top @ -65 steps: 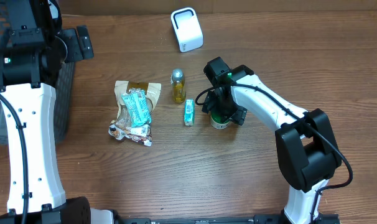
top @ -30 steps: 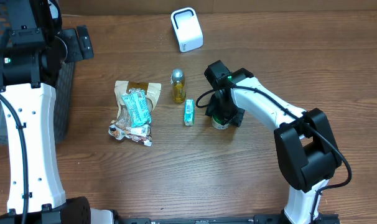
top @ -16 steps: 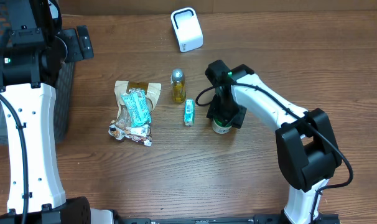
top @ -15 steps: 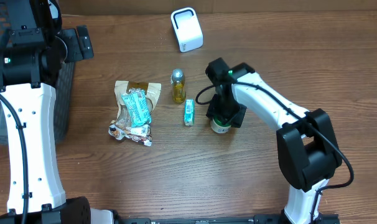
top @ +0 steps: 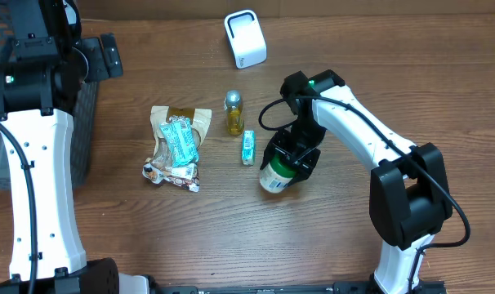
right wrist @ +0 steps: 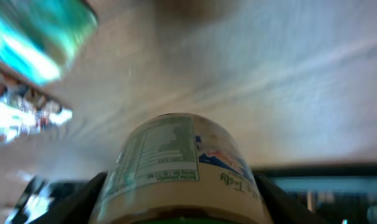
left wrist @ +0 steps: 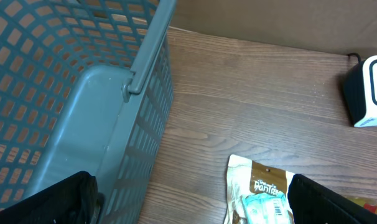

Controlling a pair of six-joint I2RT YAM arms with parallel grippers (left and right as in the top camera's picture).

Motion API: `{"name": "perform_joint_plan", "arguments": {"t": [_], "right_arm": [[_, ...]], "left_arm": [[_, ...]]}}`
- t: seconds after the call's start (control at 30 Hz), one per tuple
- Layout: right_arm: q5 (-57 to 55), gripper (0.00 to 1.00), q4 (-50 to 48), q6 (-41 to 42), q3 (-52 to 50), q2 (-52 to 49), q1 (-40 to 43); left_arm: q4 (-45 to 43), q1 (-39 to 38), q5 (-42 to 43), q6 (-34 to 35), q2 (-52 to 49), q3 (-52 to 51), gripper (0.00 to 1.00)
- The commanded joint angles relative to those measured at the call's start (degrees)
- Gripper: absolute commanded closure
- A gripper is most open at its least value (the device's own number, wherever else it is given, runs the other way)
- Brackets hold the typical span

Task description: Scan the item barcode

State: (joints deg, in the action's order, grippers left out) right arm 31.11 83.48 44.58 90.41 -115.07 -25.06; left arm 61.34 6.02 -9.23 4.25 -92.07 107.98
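The item is a round jar (top: pixel 274 175) with a cream label and a green lid. My right gripper (top: pixel 291 156) is shut on it and holds it tilted above the table, base toward the front left. In the right wrist view the jar (right wrist: pixel 176 163) fills the space between both black fingers (right wrist: pixel 73 200), with its printed label facing up. The white scanner (top: pixel 245 38) stands at the back of the table, apart from the jar. My left gripper (left wrist: pixel 191 208) hangs open and empty at the far left, next to the basket.
A grey mesh basket (left wrist: pixel 64 93) stands at the left edge. A brown and teal snack pouch (top: pixel 178 143), a small yellow bottle with a silver cap (top: pixel 234 113) and a small teal box (top: pixel 247 147) lie mid-table, just left of the jar.
The right gripper has raised the jar off the table, carried it a little toward the front left and tilted it. The left arm has not moved.
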Motion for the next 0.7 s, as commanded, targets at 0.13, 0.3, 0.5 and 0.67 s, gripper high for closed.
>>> {"name": "perform_joint_plan", "arguments": {"t": [0.13,0.3,0.5,0.67], "right_arm": [[9.8,0.48,5.3,0.0,1.3,0.0,0.0],[12.4,0.49,7.5,0.0,1.3,0.0,0.0],[12.8,0.49,8.4,0.0,1.3,0.0,0.0],[15.1,0.49,8.4,0.0,1.3,0.0,0.0]], "left_arm": [[0.0,0.0,0.1,-0.9,-0.2,0.0,0.0],[0.0,0.0,0.1,-0.9,-0.2,0.0,0.0],[0.0,0.0,0.1,-0.9,-0.2,0.0,0.0],[0.0,0.0,0.1,-0.9,-0.2,0.0,0.0]]}}
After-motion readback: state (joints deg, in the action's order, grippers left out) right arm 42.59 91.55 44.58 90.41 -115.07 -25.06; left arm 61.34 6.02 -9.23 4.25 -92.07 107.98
